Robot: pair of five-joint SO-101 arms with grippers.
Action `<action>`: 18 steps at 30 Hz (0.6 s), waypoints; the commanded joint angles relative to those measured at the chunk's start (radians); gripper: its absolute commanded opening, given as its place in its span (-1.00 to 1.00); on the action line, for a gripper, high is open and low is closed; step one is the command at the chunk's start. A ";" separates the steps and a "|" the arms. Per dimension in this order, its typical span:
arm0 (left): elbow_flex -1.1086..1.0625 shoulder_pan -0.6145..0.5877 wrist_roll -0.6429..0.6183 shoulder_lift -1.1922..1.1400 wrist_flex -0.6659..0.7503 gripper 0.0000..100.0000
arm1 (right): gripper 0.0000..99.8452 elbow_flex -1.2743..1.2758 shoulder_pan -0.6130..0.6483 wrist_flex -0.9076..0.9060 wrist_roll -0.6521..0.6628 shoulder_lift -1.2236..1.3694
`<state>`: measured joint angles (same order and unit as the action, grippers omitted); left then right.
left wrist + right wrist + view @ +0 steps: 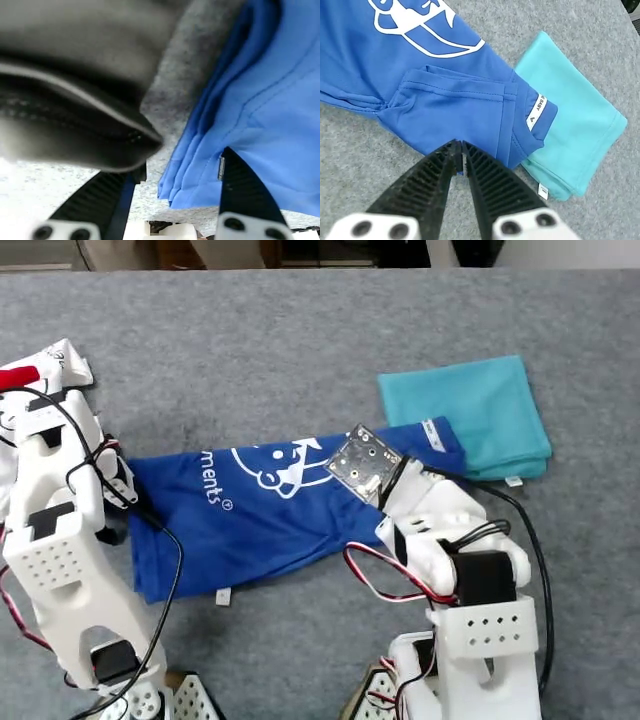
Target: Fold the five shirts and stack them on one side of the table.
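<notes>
So far the job looks about a fifth done, with a second shirt partway folded. The grey worktop carries everything. Across its middle lies the blue shirt, the biggest piece. Its sides are turned in, so it forms one long band with the white print facing up. Its collar end just overlaps the near corner of the teal shirt. That teal shirt is a neat finished square toward the far right of the worktop, and I take it as the start of the stack.

At the far left edge sits a white cloth with a red patch, bunched rather than folded. It may be another shirt waiting its turn, though I cannot be sure.

The left gripper is at the blue shirt's hem end. Its jaws are set wide and straddle the layered edge of the cloth without pinching it. The right gripper is at the collar end, fully shut, with nothing between the jaws. It is hovering above the shirt there.

By my reading, the blue band has yet to be folded across its length and set on the teal square. After that, three more shirts remain by the task's count.
</notes>
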<state>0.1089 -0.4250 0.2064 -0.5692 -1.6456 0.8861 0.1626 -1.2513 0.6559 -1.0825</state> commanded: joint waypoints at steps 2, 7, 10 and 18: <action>0.008 0.026 -0.046 0.005 0.008 -0.52 | -1.00 -0.005 -0.021 0.025 0.009 -0.016; 0.008 0.032 -0.117 0.005 0.009 -0.52 | -1.00 -0.005 -0.021 0.025 0.009 -0.016; -0.012 0.028 -0.138 -0.021 0.037 -0.52 | -1.00 -0.019 -0.021 0.025 0.009 -0.016; -0.012 0.023 -0.196 -0.054 0.041 -0.73 | -1.00 -0.087 -0.021 0.018 0.009 -0.016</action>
<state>0.1089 -0.4020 0.0514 -0.6137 -1.6272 0.8585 0.1626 -1.2513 0.6559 -1.0840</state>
